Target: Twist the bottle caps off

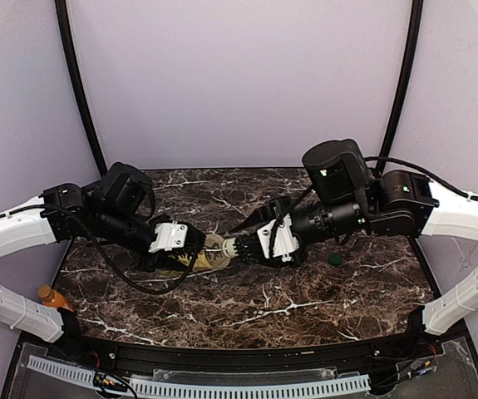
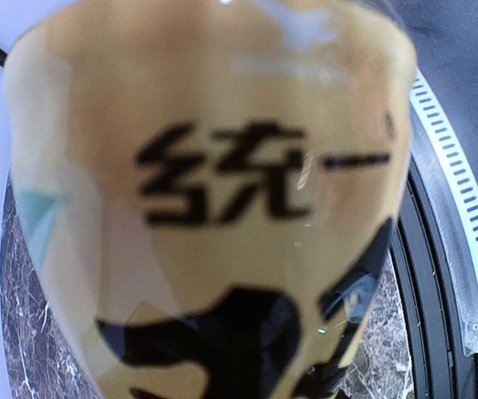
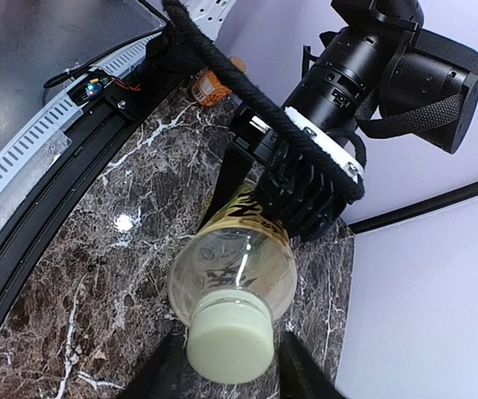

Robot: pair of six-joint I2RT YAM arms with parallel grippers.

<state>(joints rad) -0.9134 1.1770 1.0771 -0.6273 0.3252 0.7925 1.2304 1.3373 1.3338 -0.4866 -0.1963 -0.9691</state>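
My left gripper [image 1: 187,246] is shut on the tall yellow-labelled bottle [image 1: 209,254] and holds it tilted, cap end higher, above the table. The label fills the left wrist view [image 2: 214,191], hiding the fingers there. In the right wrist view the left gripper [image 3: 305,195] clamps the bottle's body [image 3: 234,270]. The pale cream cap [image 3: 230,345] points at my right gripper [image 3: 230,370]. Its fingers [image 3: 160,374] stand on both sides of the cap with small gaps, open. A dark green cap [image 1: 334,259] lies loose on the table at the right. The golden tan cap and the short clear bottle are out of view.
The squat orange bottle [image 1: 51,297] lies at the table's near left corner, beside the left arm; it also shows in the right wrist view [image 3: 209,87]. A black rail and white slotted strip [image 1: 247,386] run along the front edge of the marble table [image 1: 305,307].
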